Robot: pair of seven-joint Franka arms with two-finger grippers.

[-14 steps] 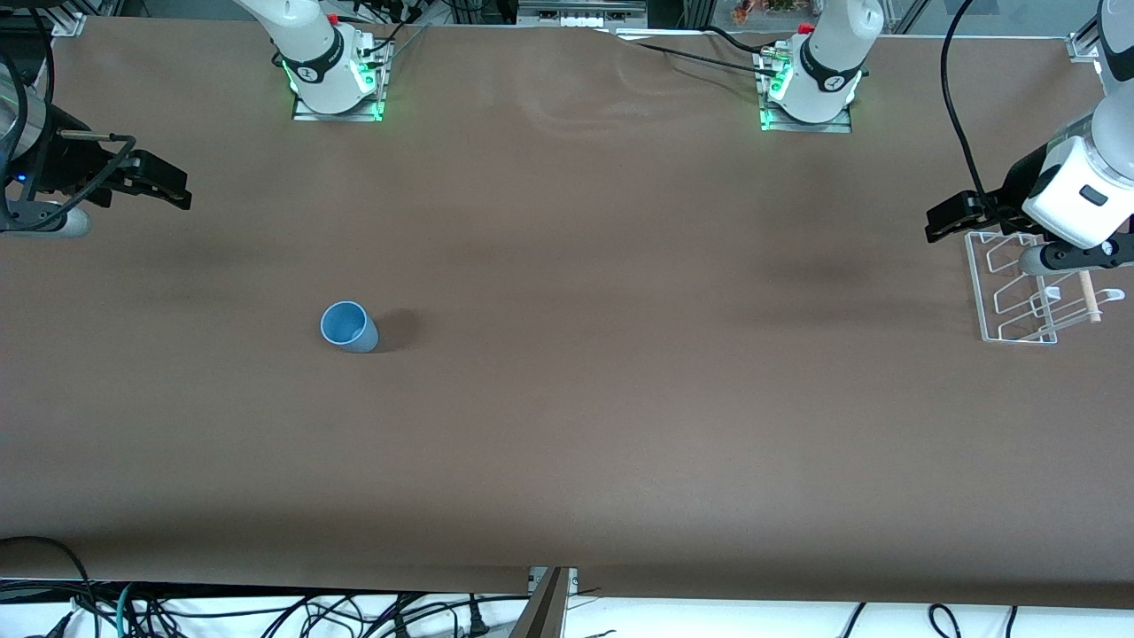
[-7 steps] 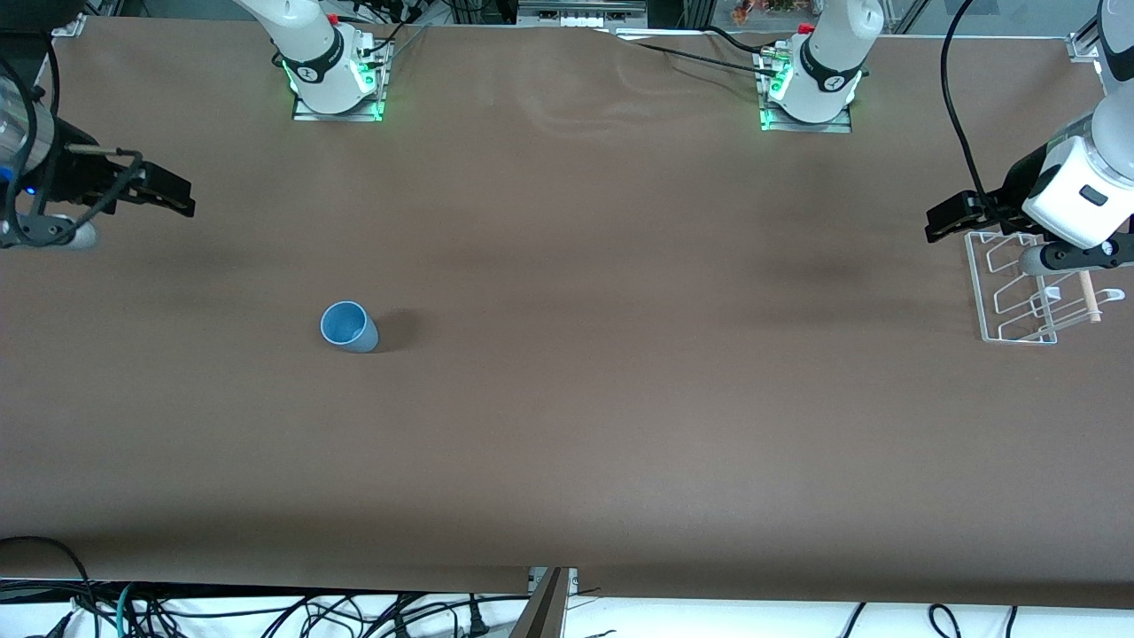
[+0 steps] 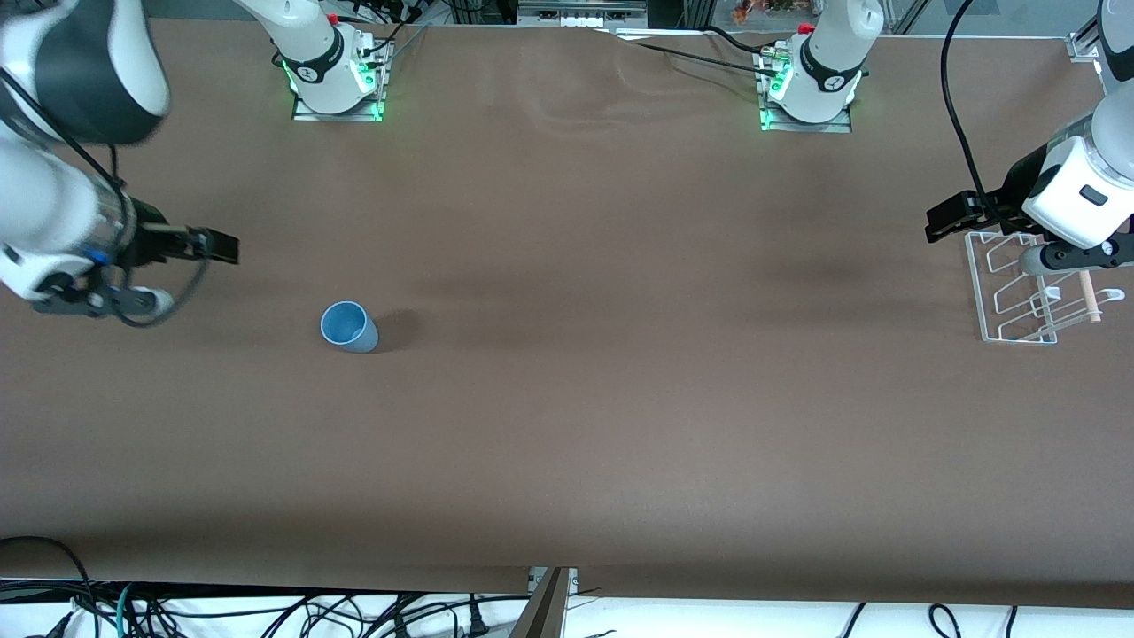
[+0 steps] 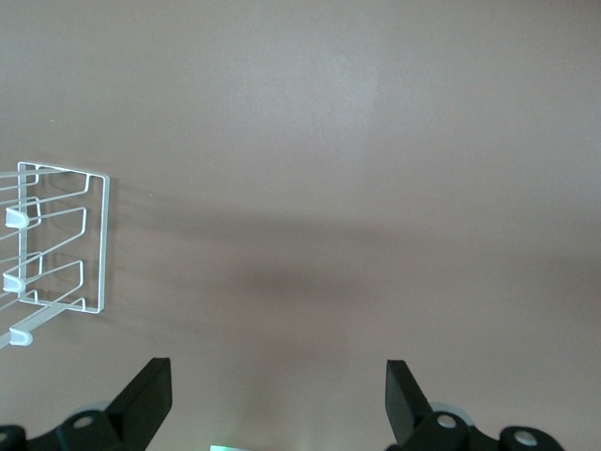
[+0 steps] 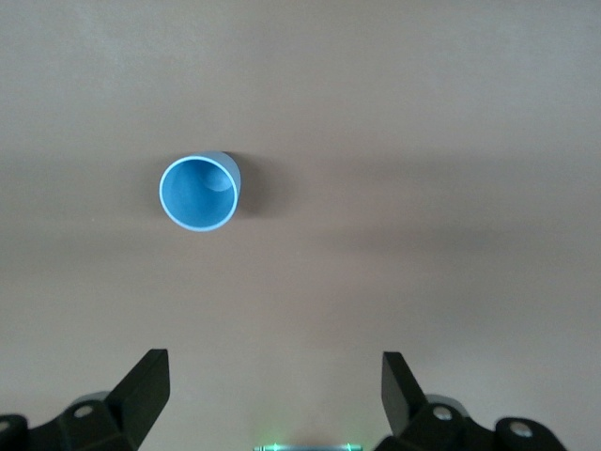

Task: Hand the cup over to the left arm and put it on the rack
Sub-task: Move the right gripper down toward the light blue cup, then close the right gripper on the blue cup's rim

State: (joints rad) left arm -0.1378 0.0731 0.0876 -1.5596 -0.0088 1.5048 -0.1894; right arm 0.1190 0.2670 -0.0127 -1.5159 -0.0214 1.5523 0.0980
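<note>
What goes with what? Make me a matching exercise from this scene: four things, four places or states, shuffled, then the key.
Things:
1. cup
2. rack
3. right hand
4. left hand

Places or states:
A. open, beside the rack
B. upright on the bare table, mouth up
C. open, over the table near the cup
D. at the left arm's end of the table

Pairs: 1-B, 2-D, 3-C, 4-A

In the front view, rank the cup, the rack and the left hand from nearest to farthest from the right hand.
From the right hand, open above the table's right-arm end:
1. The cup, upright on the table close by.
2. The left hand, open, at the rack's edge.
3. The rack, at the left arm's end.
</note>
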